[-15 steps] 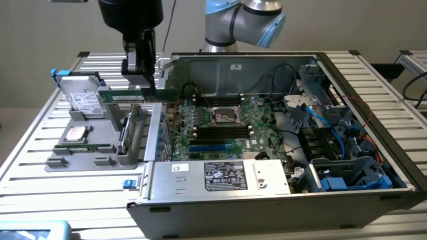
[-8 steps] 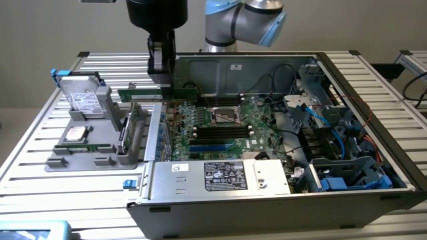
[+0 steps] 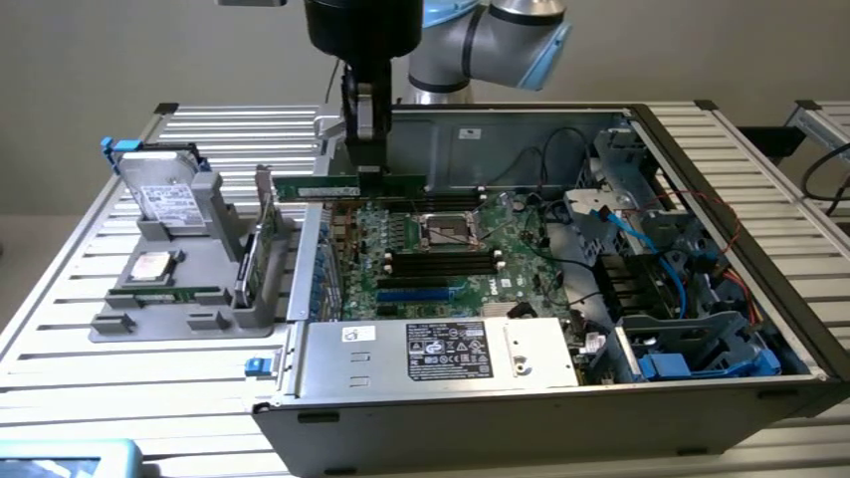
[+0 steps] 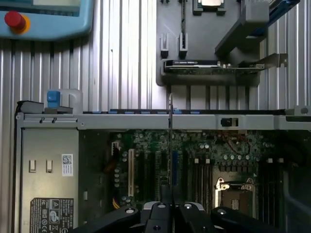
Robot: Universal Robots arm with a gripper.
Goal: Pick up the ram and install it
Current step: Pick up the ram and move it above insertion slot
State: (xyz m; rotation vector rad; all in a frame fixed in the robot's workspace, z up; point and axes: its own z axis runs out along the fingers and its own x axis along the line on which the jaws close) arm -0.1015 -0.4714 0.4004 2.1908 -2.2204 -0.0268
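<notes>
The ram [image 3: 318, 187] is a thin green stick hanging level above the back-left edge of the open computer case [image 3: 558, 398], over the far edge of the motherboard [image 3: 525, 239]. My gripper [image 3: 369, 179] comes straight down and is shut on the stick near its middle. The wrist view has the ram [image 4: 170, 136] edge-on as a thin line running out from between my gripper [image 4: 170, 206] jaws, above the board and the case wall. The black memory slots [image 3: 439, 261] lie on the board, nearer the camera than the stick.
A grey fixture tray [image 3: 119, 324] at the exterior view's left carries a hard drive [image 3: 170, 199], an upright expansion card [image 3: 255, 249] and a second green stick [image 3: 166, 296]. Cables [image 3: 624, 239] and the power supply [image 3: 439, 351] crowd the case. A teach pendant [image 4: 43, 19] lies nearby.
</notes>
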